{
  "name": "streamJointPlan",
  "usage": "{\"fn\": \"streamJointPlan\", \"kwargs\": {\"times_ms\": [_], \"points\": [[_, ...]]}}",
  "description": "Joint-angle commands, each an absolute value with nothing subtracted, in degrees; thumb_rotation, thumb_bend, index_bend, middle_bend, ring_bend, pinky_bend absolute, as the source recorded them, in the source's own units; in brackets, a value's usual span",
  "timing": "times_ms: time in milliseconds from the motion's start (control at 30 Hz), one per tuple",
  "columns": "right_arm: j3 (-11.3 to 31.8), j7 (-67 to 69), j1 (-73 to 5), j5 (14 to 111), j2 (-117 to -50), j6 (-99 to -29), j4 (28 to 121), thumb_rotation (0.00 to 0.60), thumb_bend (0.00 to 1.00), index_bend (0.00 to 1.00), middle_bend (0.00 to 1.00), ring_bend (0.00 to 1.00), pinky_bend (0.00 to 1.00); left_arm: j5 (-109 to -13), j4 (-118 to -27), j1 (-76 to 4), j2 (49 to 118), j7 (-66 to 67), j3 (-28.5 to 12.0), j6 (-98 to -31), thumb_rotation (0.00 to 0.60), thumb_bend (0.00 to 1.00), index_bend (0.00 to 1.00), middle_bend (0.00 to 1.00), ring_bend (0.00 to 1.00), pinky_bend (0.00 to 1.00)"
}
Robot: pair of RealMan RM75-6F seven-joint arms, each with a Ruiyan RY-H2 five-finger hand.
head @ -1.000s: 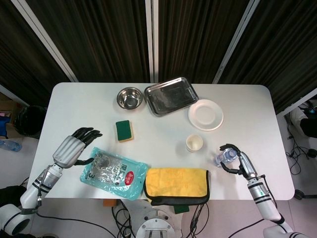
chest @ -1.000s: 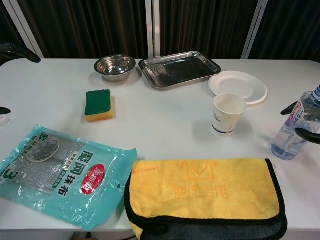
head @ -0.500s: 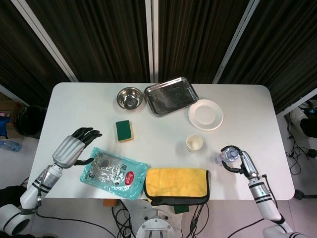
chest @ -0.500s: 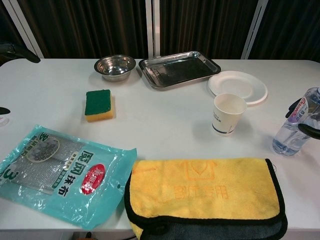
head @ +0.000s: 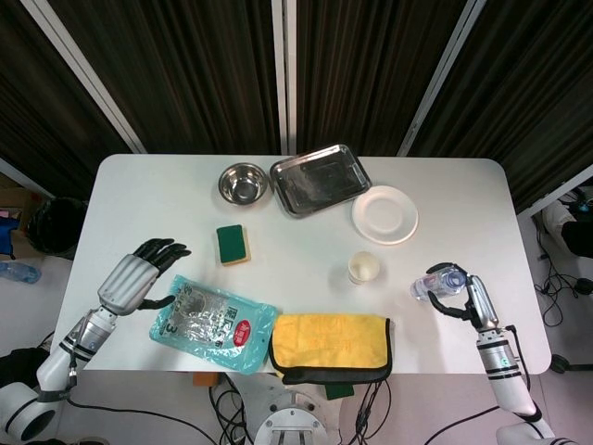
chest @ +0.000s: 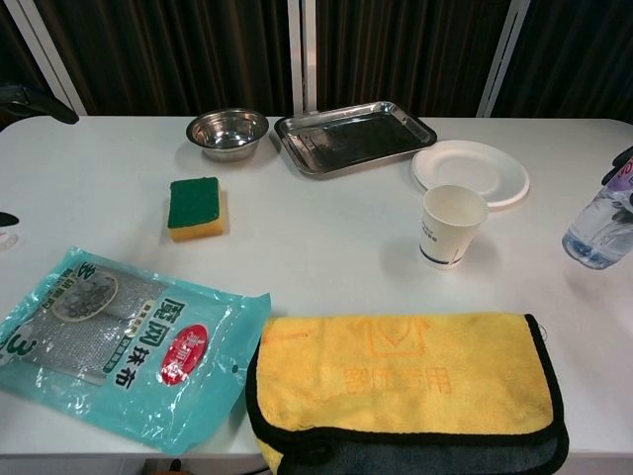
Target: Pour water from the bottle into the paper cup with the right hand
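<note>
Bottle [head: 437, 282] held in the right hand [head: 466, 298], off the table [head: 306, 260] near its right edge.
Its fingers wrap the clear body, to the right of the paper cup [head: 364, 269] and apart from it. Far left, the left hand [head: 139, 274] hovers with fingers spread, grasping nothing, beside a teal packet [head: 211, 323].

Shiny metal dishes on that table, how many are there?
2. A round steel bowl sits at the table's far edge, and a rectangular steel tray lies just right of it. None seems hidden.
</note>
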State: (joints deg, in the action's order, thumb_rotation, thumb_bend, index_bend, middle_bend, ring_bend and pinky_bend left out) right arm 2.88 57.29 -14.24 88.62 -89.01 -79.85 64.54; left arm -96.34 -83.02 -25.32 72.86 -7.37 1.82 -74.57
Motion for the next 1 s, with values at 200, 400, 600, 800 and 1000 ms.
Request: {"fn": "streamJointPlan", "kwargs": {"times_ms": [200,400,600,800,1000], "points": [[6.41,46.06,-15.15,87.96,-83.37,-81.74,69.91,0.6,0.49,0.68,0.51,0.38,0.43,-96.46,-83.0,-25.25,72.94,-7.37,1.85,-74.71,0.596,0.13,0.19,0.17,0.12,0.17],[8.22,37.3,-18.93,86.1,-79.86,-75.61,71.81,0.6,0.5,0.7,0.52,0.38,0.43,-96.36,-82.78,-25.1,73.06,-7.56,1.91,-74.79,0.595,0.13,0.19,0.17,0.12,0.17],[8.72,32.79,-22.57,84.94,-80.26,-69.85,68.75,0.6,0.51,0.71,0.53,0.39,0.44,-96.07,-82.56,-25.01,72.97,-7.83,1.84,-74.74,0.597,0.13,0.19,0.17,0.12,0.17],[7.16,29.33,-25.45,87.32,-83.67,-67.8,61.19,0.6,0.53,0.71,0.53,0.39,0.44,-95.87,-82.73,-24.97,72.81,-7.7,1.72,-74.69,0.594,0.13,0.19,0.17,0.12,0.17],[5.89,28.46,-27.42,88.8,-87.36,-66.81,55.49,0.6,0.54,0.72,0.54,0.39,0.44,-95.66,-83.08,-24.83,72.38,-7.44,1.63,-74.75,0.594,0.13,0.19,0.17,0.12,0.17]]}}
